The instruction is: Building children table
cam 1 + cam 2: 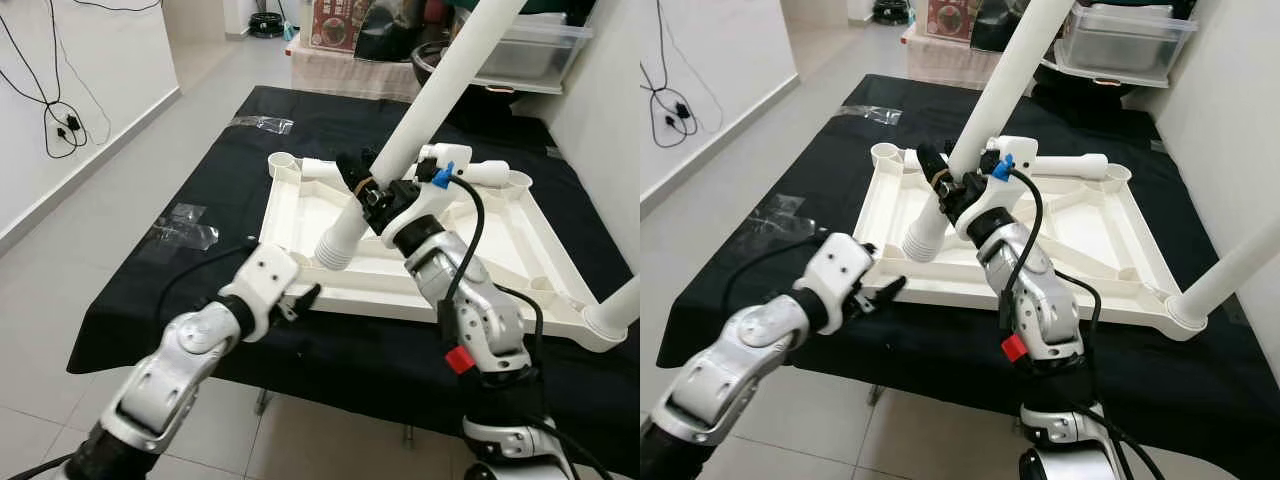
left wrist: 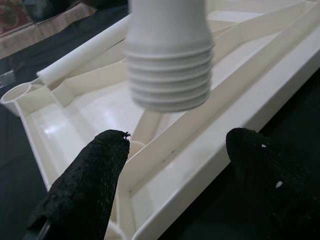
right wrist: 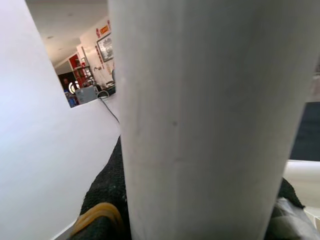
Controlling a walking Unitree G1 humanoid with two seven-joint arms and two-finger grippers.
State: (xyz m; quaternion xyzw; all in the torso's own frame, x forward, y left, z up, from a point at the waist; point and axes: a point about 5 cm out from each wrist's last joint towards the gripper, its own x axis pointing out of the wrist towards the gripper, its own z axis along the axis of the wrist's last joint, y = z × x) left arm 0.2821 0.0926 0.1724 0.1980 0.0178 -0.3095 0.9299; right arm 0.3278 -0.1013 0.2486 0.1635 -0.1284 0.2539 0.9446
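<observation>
Black cloth point(image 1: 150, 300) covers a low rectangular platform standing on pale grey floor tiles point(image 1: 130, 170), and nearly everything lies on that cloth. One white plastic tabletop point(image 1: 300, 215) rests on it upside down, a square, glossy tray shape with raised rims and diagonal ribs across its underside. Round sockets sit at its corners; two open ones show at the far corners point(image 1: 283, 160) point(image 1: 518, 180).

Three white plastic legs can be counted. One leg point(image 1: 440, 85) is a smooth round tube, tilted steeply above the tabletop, its lower end ringed with screw threads point(image 1: 335, 250) hanging just over the near rim. A second leg point(image 1: 480, 172) lies flat along the far edge of the tabletop. A third leg point(image 1: 618, 312) stands in the near corner socket on the robot's right, leaning outward.

The right gripper point(image 1: 372, 190) is clamped round the tilted leg a little above the threads, its black fingers pressed against the tube; a yellow band shows on one finger point(image 3: 95, 217) in the right wrist view. The left gripper point(image 1: 300, 298) hovers at the near rim of the tabletop, below the threaded end, its two rough black fingers point(image 2: 85, 190) spread apart and holding nothing.

Two crumpled pieces of clear tape lie on the cloth, one point(image 1: 262, 124) beyond the tabletop, one point(image 1: 185, 228) to its left.
</observation>
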